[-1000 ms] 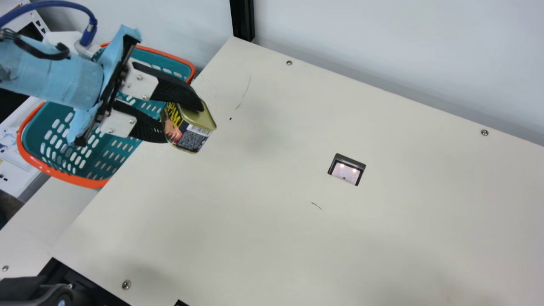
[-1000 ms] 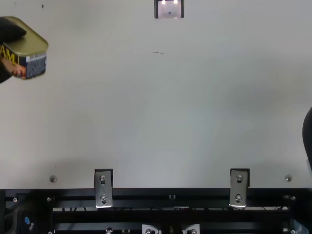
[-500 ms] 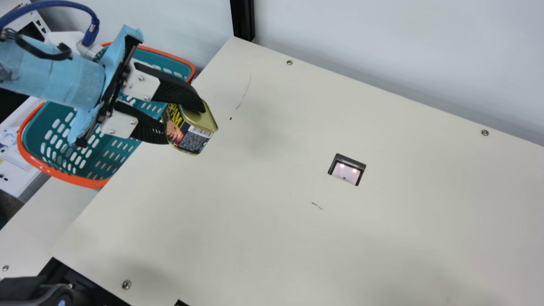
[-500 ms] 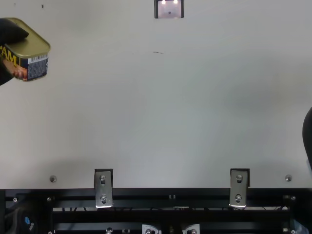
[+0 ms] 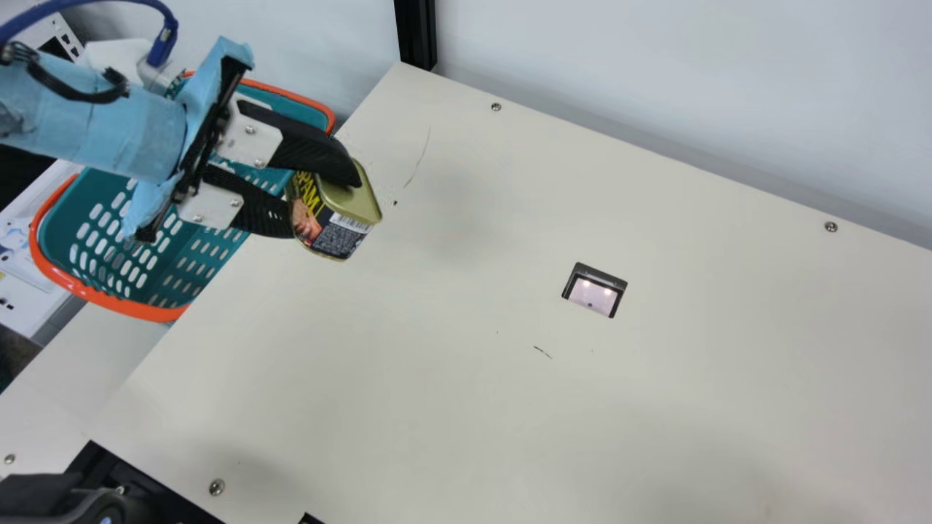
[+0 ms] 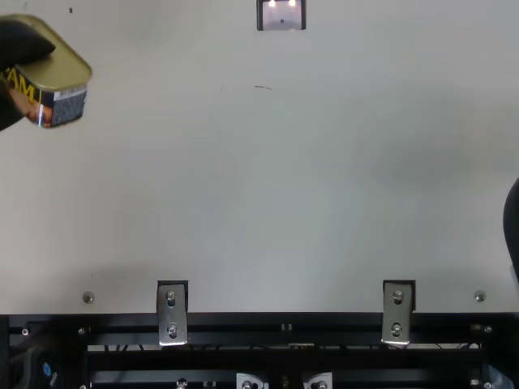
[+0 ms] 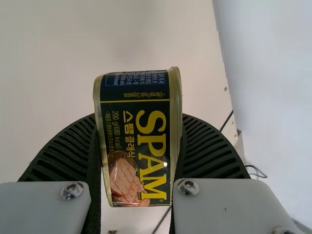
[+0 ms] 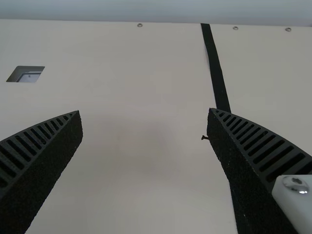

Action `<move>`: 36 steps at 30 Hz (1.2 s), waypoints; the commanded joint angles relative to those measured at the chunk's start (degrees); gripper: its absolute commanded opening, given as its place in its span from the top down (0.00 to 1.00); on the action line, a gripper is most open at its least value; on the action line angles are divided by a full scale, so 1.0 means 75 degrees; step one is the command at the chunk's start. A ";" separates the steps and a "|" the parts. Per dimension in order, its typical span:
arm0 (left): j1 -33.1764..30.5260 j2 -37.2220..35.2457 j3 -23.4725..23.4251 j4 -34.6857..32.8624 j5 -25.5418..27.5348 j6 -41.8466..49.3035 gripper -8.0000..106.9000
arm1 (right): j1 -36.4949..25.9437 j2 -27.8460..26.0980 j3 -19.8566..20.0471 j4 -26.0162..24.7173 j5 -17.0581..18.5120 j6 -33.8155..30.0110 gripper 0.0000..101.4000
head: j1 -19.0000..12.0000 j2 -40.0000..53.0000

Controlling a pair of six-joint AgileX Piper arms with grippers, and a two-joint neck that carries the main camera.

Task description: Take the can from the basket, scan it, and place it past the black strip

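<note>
The left hand holds the can tight between its two black fingers. In the main view, the can is up above the tabletop, between the basket and the little scanner window, much nearer to the basket. It is a boxy can with round corners, and it tips a bit, with its gold top showing. In the left wrist view, one bumpy finger presses on each side of it, and a picture of meat shows on its dark label. The basket is blue-green with an orange rim, and it sits by the tabletop's edge. The scanner window is set into the tabletop, with two bright lights in it. A bit of the right hand pokes in at the top view's right side. In the right wrist view, its fingers are wide apart, and a long black strip runs over the tabletop.
</note>
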 commanded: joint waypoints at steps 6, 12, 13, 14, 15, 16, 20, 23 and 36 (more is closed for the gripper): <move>-0.1503 -0.0266 -0.0325 0.0735 -0.0793 0.0372 0.84 | 0.0000 0.0000 0.0000 0.0000 0.0000 0.0000 0.00 | -0.0374 0.0126; -0.3048 -0.0301 -0.0649 0.1889 -0.1669 0.0302 0.84 | 0.0000 0.0000 0.0000 0.0000 0.0000 0.0000 0.00 | -0.0374 0.0126; -0.3317 -0.0279 -0.0710 0.2128 -0.1815 0.0237 0.84 | 0.0000 0.0000 0.0000 0.0000 0.0000 0.0000 0.00 | -0.0374 0.0126; -0.3589 -0.0253 -0.0771 0.2402 -0.1968 0.0143 0.84 | 0.0000 0.0000 0.0000 0.0000 0.0000 0.0000 0.00 | -0.0374 0.0126; -0.3844 -0.0222 -0.0830 0.2665 -0.2104 0.0049 0.84 | 0.0000 0.0000 0.0000 0.0000 0.0000 0.0000 0.00 | -0.0374 0.0126; -0.4115 -0.0173 -0.0899 0.2931 -0.2232 -0.0073 0.84 | 0.0000 0.0000 0.0000 0.0000 0.0000 0.0000 0.00 | -0.0374 0.0126; -0.5122 0.0118 -0.1211 0.4028 -0.2635 -0.0615 0.84 | 0.0000 0.0000 0.0000 0.0000 0.0000 0.0000 0.00 | -0.0374 0.0126; -0.5801 0.0434 -0.1509 0.4727 -0.2770 -0.1029 0.84 | 0.0000 0.0000 0.0000 0.0000 0.0000 0.0000 0.00 | -0.0374 0.0126; -0.7612 0.1980 -0.2857 0.6765 -0.2551 -0.2148 0.84 | 0.0000 0.0000 0.0000 0.0000 0.0000 0.0000 0.00 | -0.0260 -0.0421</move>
